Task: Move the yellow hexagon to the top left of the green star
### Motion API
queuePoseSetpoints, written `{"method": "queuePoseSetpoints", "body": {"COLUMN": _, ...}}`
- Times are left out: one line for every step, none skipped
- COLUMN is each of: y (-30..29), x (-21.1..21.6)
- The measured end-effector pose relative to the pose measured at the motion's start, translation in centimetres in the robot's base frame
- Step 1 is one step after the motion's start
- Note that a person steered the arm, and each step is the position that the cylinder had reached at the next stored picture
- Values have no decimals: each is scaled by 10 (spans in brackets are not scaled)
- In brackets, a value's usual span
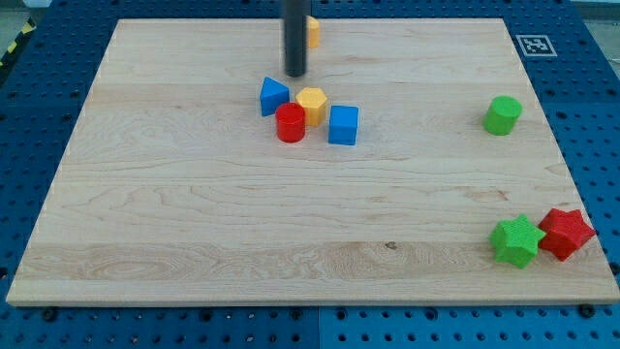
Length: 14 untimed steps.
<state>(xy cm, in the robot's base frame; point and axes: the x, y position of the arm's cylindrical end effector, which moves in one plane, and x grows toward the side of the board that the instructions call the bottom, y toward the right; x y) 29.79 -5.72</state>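
The yellow hexagon (pixel 312 102) sits in a tight cluster near the view's top centre, touching a red cylinder (pixel 290 123) at its lower left, with a blue triangular block (pixel 273 96) to its left and a blue cube (pixel 343 125) to its lower right. The green star (pixel 514 240) lies far off at the view's bottom right, next to a red star (pixel 566 233). My tip (pixel 295 74) is just above and slightly left of the yellow hexagon, close to the blue triangular block, not touching either.
A green cylinder (pixel 503 114) stands at the right side of the wooden board (pixel 174 213). A yellow block (pixel 313 32) is partly hidden behind the rod at the view's top. A marker tag (pixel 536 45) sits at the top right corner.
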Motion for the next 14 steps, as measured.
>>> {"method": "queuePoseSetpoints", "body": {"y": -61, "x": 5}}
{"method": "queuePoseSetpoints", "body": {"y": -68, "x": 15}}
{"method": "queuePoseSetpoints", "body": {"y": -69, "x": 18}}
{"method": "queuePoseSetpoints", "body": {"y": -62, "x": 39}}
{"method": "queuePoseSetpoints", "body": {"y": -29, "x": 46}}
{"method": "queuePoseSetpoints", "body": {"y": 7, "x": 48}}
{"method": "queuePoseSetpoints", "body": {"y": 24, "x": 64}}
{"method": "queuePoseSetpoints", "body": {"y": 43, "x": 74}}
{"method": "queuePoseSetpoints", "body": {"y": 73, "x": 77}}
{"method": "queuePoseSetpoints", "body": {"y": 98, "x": 87}}
{"method": "queuePoseSetpoints", "body": {"y": 115, "x": 100}}
{"method": "queuePoseSetpoints", "body": {"y": 131, "x": 114}}
{"method": "queuePoseSetpoints", "body": {"y": 156, "x": 124}}
{"method": "queuePoseSetpoints", "body": {"y": 185, "x": 128}}
